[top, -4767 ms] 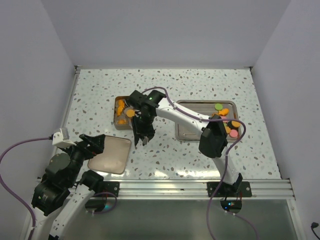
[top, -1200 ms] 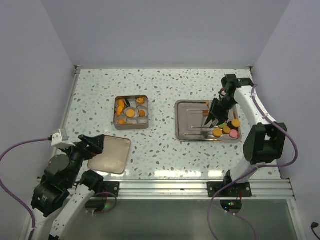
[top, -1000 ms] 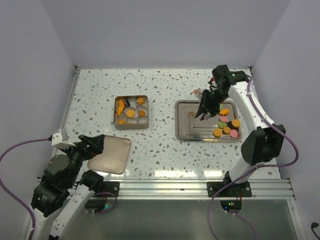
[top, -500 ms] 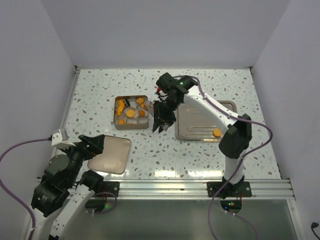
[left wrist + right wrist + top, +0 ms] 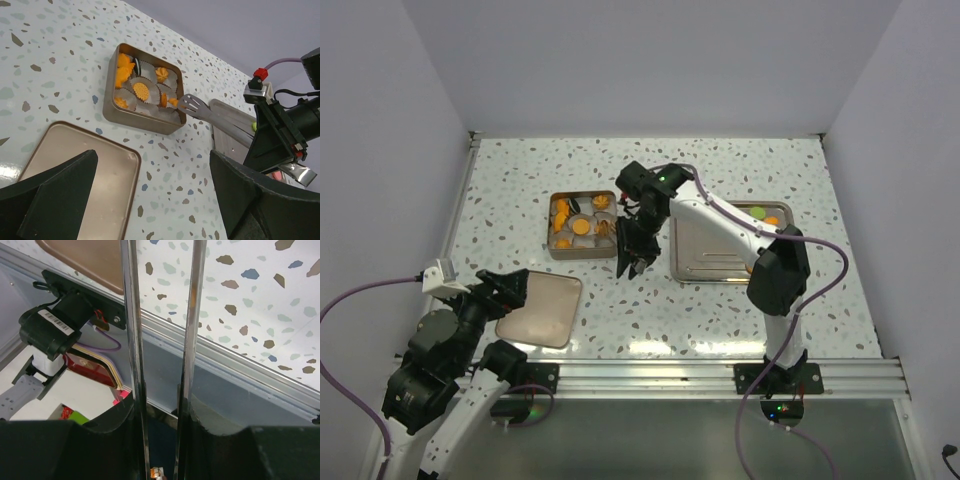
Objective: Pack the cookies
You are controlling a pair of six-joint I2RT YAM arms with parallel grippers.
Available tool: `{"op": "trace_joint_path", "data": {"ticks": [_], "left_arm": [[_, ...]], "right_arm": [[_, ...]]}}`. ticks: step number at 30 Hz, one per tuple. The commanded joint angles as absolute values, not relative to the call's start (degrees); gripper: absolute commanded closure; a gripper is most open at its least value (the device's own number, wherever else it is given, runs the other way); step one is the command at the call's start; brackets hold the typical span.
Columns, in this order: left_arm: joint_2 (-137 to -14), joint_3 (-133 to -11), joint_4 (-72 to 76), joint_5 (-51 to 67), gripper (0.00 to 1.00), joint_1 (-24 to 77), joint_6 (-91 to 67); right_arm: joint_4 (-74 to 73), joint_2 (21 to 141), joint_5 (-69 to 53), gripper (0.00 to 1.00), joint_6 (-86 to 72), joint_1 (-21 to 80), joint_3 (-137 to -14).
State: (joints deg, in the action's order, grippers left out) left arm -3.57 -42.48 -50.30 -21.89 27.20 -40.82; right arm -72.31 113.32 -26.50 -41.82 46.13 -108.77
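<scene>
- While the right fingers (image 5: 100, 432) are clenched on the tongs (image 5: 215, 114), both blades run out btw. them, side by side w/ a gap, past the top of the right-wrist view.
- Tong tip (slotted, left-wrist view): ahead of the right fingers, just over the near right corner of the tin (image 5: 142, 122). One orange cookie sits right at the tip. Cannot tell if it is pinched or lying in a cup.
- Cookies (image 5: 141, 91) in the tin: mostly orange, one dark, set in white paper cups (image 5: 150, 107). All lie well beyond the left fingers (image 5: 55, 195).
- Loose cookies (image 5: 765, 212) (one greenish, one orange): far end of the steel tray (image 5: 705, 255), behind the right fingers, opp. side from the tin. The arm hides part of the tray.
- Left fingers: spread wide, nothing btw. them, high over the near left part of the surface (image 5: 720, 165).
- Tan lid (image 5: 542, 310): flat on the surface, just ahead of and below the left fingers. It is apart from the tin, which lies beyond it.
- Right-wrist view, under the blades: speckled surface, its metal rail (image 5: 230, 365), and a corner of the lid at upper left.
</scene>
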Motion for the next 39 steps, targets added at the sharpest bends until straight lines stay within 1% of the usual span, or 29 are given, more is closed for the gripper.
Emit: {"op": "trace_joint_path", "data": {"ticks": [1,13,16,17,24,28,34,36,39], "left_arm": [[-3.08,-42.36,-48.43,-22.59,0.0,27.42,-40.17],[-3.16,-42.28,-48.25,-22.24,0.0,27.51,-39.9],[-3.08,-42.28,-48.34,-22.24,0.0,27.51,-39.9],[-3.08,-42.28,-48.25,-22.24,0.0,27.51,-39.99],[-2.81,-42.36,-48.25,-22.5,0.0,27.51,-40.08],[-2.81,-42.36,-48.43,-22.59,0.0,27.51,-40.17],[-2.72,-42.36,-48.43,-22.68,0.0,27.51,-40.17],[-2.64,-42.36,-48.43,-22.68,0.0,27.51,-40.25],[-2.72,-42.36,-48.43,-22.68,0.0,27.51,-40.17]], "right_arm": [[-72.42,111.1,-26.63,0.84,-41.75,46.49,-107.23],[-71.89,108.9,-25.67,0.77,-41.92,47.29,-102.22],[-71.89,108.63,-25.49,0.72,-42.1,47.29,-101.87],[-71.89,108.55,-25.4,0.68,-42.1,47.29,-101.87],[-72.25,108.28,-24.87,0.56,-41.92,47.29,-101.78],[-72.86,107.32,-24.0,0.56,-41.92,47.2,-101.95],[-76.72,106.35,-20.57,0.57,-41.66,46.85,-107.13],[-78.13,105.74,-19.08,0.58,-41.49,45.71,-109.51],[-75.96,103.63,-17.58,0.58,-42.97,43.34,-108.73]]}}
